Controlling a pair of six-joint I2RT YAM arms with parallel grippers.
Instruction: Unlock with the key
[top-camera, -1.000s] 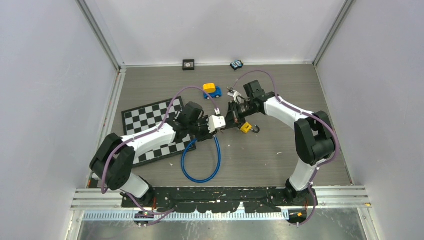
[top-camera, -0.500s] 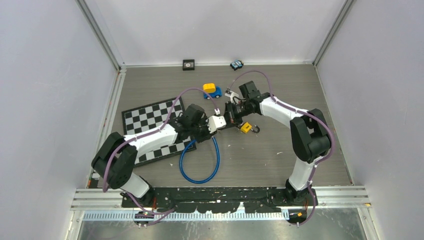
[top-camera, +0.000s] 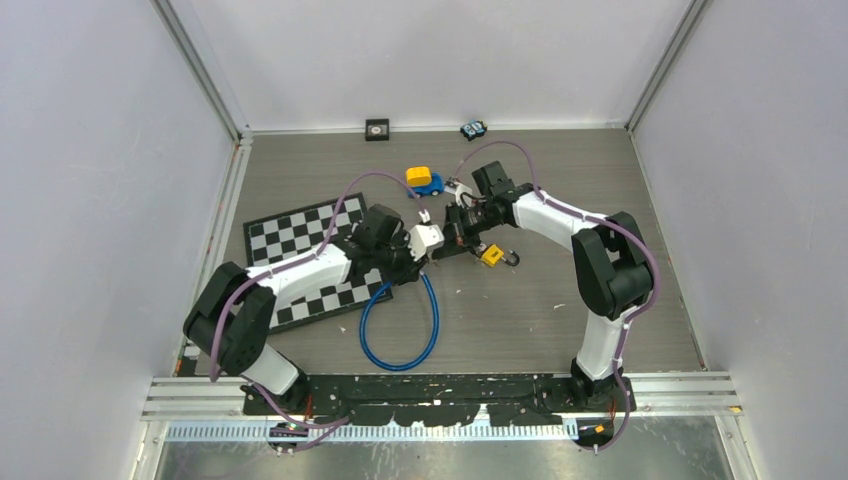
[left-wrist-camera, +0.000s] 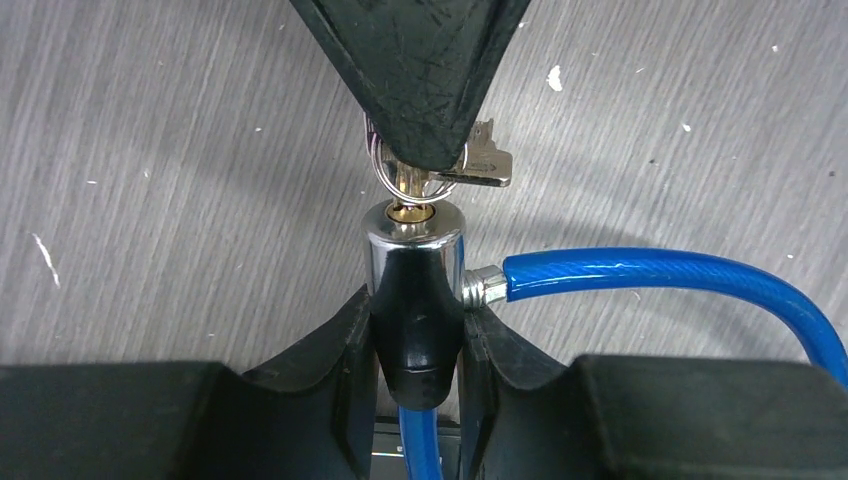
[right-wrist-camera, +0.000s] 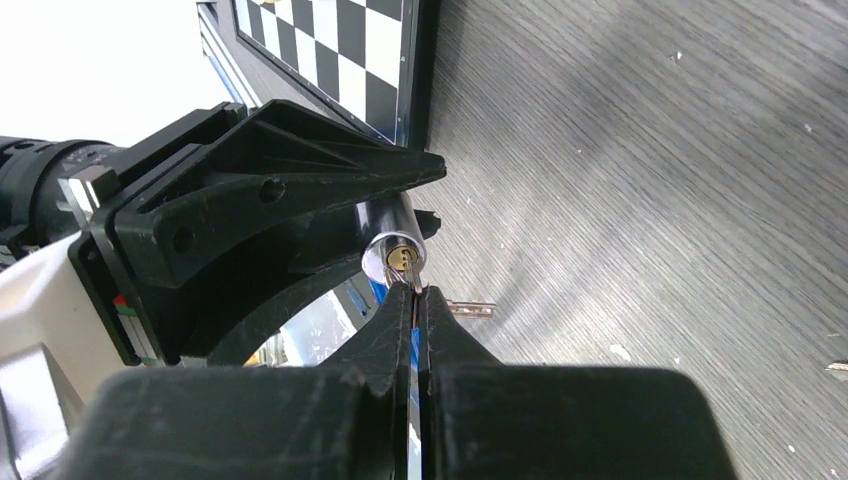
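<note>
left gripper clamps the lock cylinder, right gripper pinches the inserted key.

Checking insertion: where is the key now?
In the left wrist view, the key sits centre frame, pinched by the right gripper, its tip in the lock cylinder held by the left gripper.

The white left arm and white right arm stretch inward, tips facing. Left tool clamps partway closed; right tool is pinched tight.
</note>
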